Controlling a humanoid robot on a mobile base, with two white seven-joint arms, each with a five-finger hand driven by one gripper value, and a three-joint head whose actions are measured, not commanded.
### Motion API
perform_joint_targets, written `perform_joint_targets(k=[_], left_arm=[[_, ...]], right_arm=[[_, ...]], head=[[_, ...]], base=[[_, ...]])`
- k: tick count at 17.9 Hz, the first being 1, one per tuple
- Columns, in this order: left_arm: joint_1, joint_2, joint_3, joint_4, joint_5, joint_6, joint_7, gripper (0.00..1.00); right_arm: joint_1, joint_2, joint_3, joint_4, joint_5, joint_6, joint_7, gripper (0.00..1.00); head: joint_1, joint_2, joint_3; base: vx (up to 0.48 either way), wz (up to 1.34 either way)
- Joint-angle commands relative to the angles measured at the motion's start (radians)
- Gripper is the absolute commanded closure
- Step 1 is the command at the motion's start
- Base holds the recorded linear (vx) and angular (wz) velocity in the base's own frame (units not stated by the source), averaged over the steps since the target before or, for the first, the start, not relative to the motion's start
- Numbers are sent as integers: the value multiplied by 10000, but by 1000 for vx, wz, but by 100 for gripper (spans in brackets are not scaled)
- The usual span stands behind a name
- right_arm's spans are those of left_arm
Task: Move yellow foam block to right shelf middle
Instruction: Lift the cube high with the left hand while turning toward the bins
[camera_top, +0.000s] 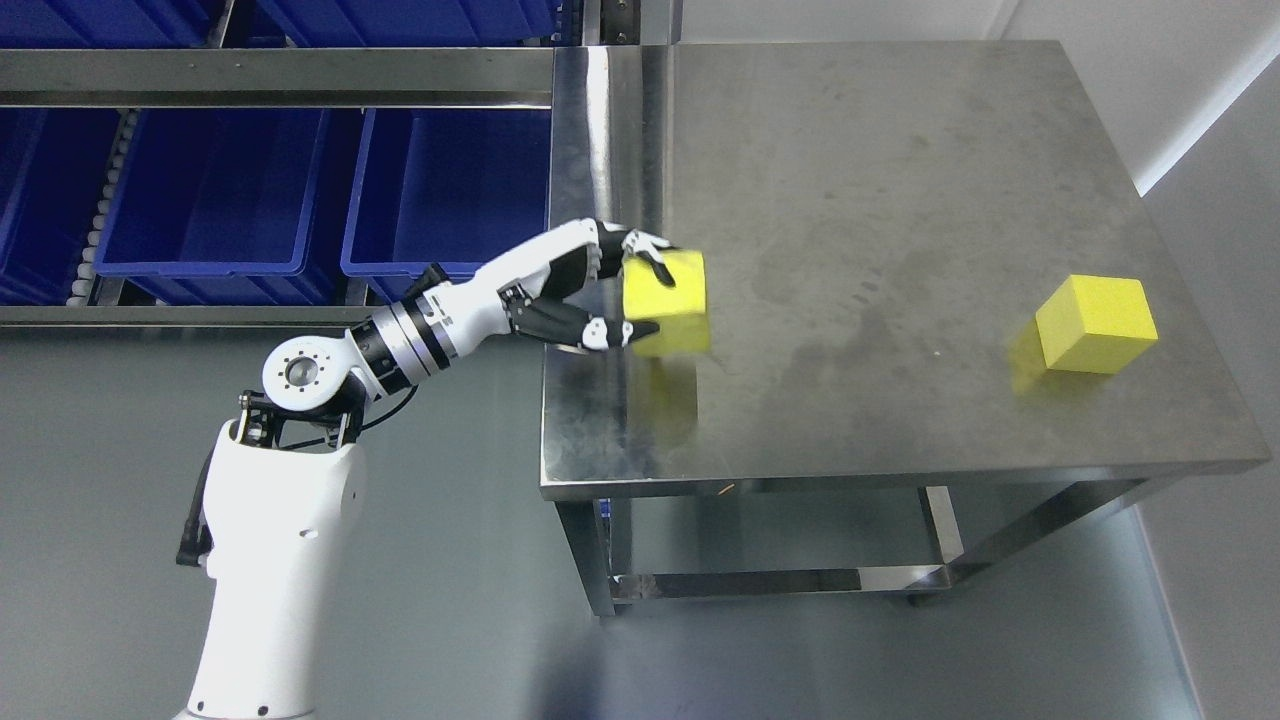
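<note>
A yellow foam block is near the left edge of the steel table. My left hand is shut on it, fingers over its top and thumb at its lower left side. The block is held up off the table. A second yellow foam block sits alone near the table's right edge. My right arm is out of view.
A metal shelf rack stands at the left with several blue bins on its rollers. Grey floor lies below and left of the table. A white wall runs along the right.
</note>
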Motion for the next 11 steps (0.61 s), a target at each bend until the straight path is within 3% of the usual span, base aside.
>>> perform_joint_targets(k=[1,3,4,8,11], left_arm=[[-877,-256,1093,188,2077,-1588,3584,83],[-846,-256,848,387,2062,-3523,5919,83],[-785,-256,847,388,2001,-3956,6429,83],[-310,-256,1642,342,1816,-4252,6527,82],[256,-256,2730,540,350,-4144,6496,82]], right_arm=[[15,-175,5,-175,31,2,7,0],[15,-175,5,-175,46,2,7,0],[15,-175,5,-175,31,2,7,0],[15,-175,5,-175,31,2,7,0],[15,-175,5,-175,31,2,7,0]], head=[[0,0,0],[0,0,0],[0,0,0],[0,0,0],[0,0,0]], base=[[0,0],[0,0],[0,0],[-15,71],[-24,275]])
